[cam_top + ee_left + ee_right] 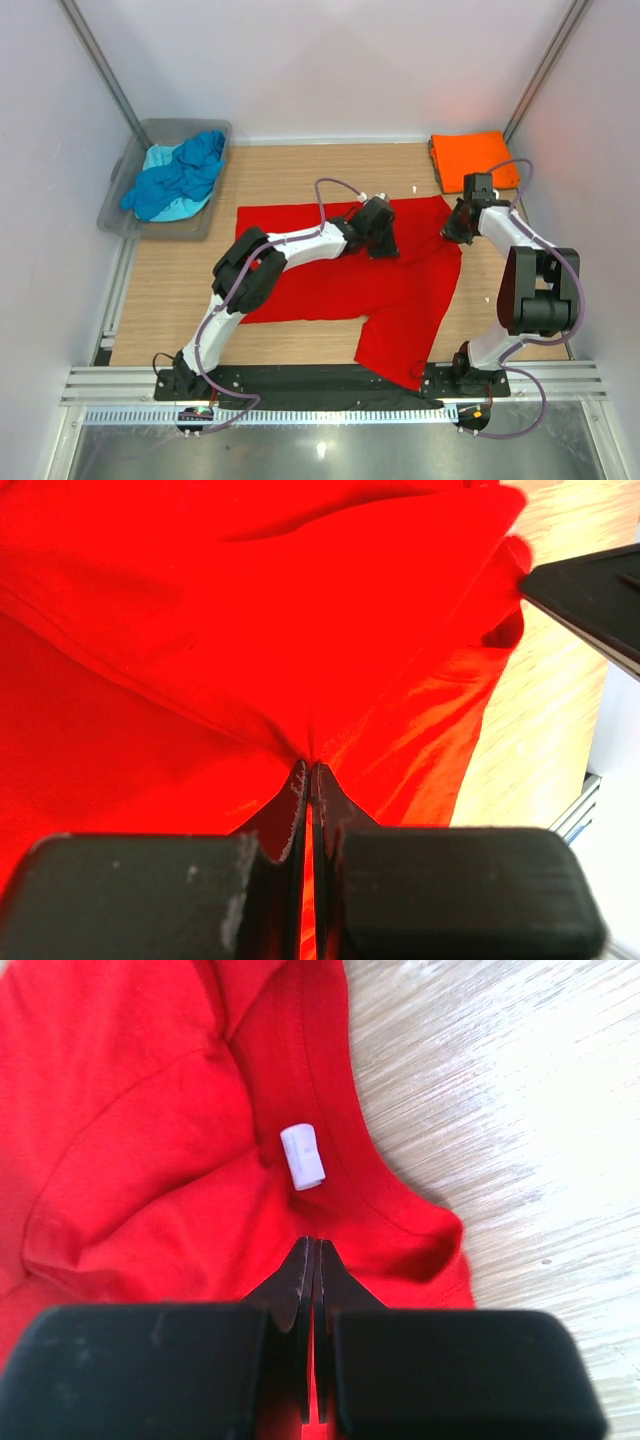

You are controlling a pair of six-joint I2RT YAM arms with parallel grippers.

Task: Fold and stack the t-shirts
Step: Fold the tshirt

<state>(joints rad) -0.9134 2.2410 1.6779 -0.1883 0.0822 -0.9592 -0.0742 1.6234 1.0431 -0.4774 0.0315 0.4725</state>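
Shirt (pixel 410 290) — one, red — pinched by left gripper (pixel 311 766) and right gripper (pixel 312 1243).

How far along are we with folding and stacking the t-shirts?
Done: the orange t-shirt lies folded at the far right corner. In hand: the red t-shirt is spread out, left gripper and right gripper both pinched shut on it, the right by the collar. Left: the blue t-shirt and turquoise t-shirt sit crumpled in the tub.

Wooden table (pixel 300 170), red t-shirt (pixel 400 290) spread centre, orange t-shirt (pixel 470 155) far right, tub (pixel 190 123) far left
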